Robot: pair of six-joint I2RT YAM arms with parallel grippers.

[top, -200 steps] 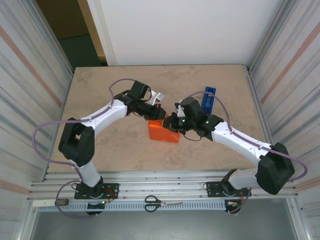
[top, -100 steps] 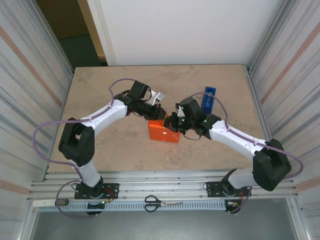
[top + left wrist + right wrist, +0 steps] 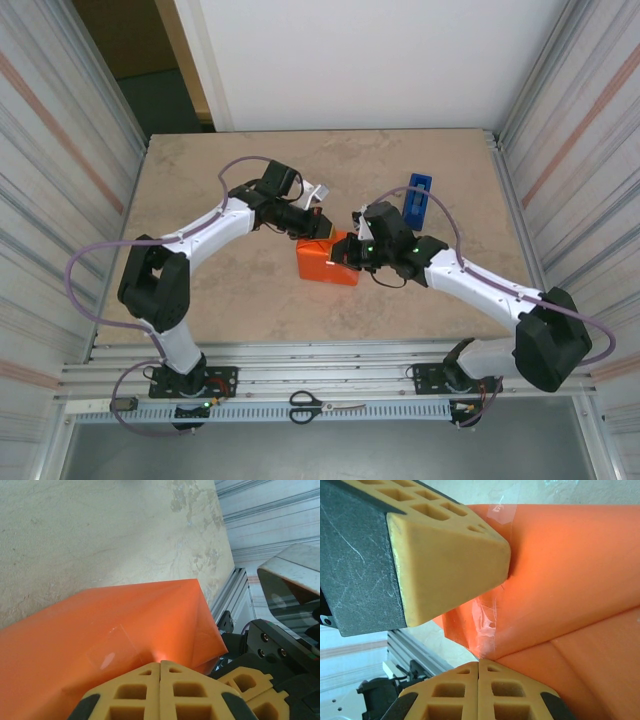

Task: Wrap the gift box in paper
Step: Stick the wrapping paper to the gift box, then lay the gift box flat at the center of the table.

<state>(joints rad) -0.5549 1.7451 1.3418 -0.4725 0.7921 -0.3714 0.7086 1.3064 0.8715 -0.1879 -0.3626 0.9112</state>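
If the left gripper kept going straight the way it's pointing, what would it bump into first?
The orange paper. The left gripper points straight into it with its fingertips together. It looks nearly touching, though depth is hard to judge.

The parcel of thin orange paper [image 3: 325, 266] lies mid-table on the flat beige stone-patterned tabletop [image 3: 220, 300]. My left gripper [image 3: 316, 235] meets its far edge from the left, and my right gripper [image 3: 348, 252] touches it near the middle. The narrow blue plastic tape dispenser [image 3: 418, 198] stands behind and right of it, apart. Black-handled metal scissors [image 3: 322, 406] lie on the near rail, between my bases.
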